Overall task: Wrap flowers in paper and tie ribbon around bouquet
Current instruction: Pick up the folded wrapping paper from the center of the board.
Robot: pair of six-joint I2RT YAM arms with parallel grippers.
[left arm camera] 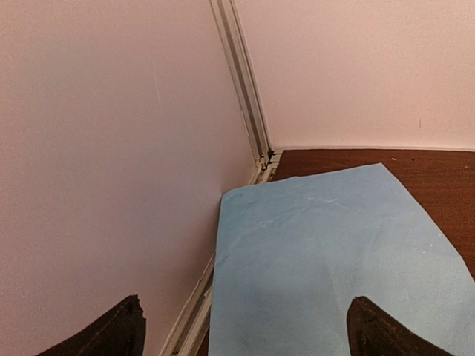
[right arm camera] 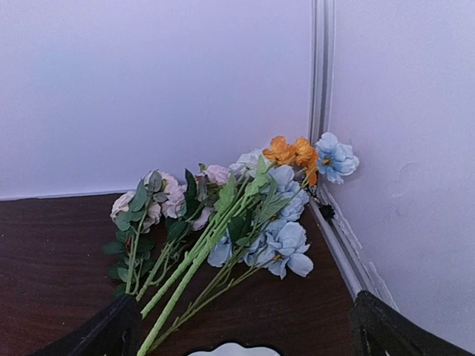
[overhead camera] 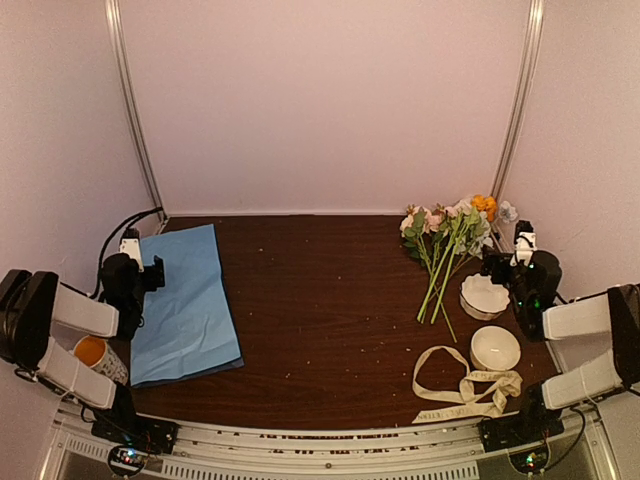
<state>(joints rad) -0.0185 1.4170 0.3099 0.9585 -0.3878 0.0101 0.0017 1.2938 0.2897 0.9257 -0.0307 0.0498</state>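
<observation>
While left pincer (left arm camera: pixel 245 334) and right pincer (right arm camera: pixel 245 326) hang released, the thin blue tissue paper sheet (overhead camera: pixel 185 300) lies left on the brown wooden table (overhead camera: pixel 330 320); looks floppy, tearable, I'd pinch a corner.

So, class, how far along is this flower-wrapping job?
Nothing is done yet. The flowers lie bare at the far right, apart from the paper flat on the left; the ribbon lies loose. The left gripper and right gripper stand open, empty. Wrapping and tying remain.
</observation>
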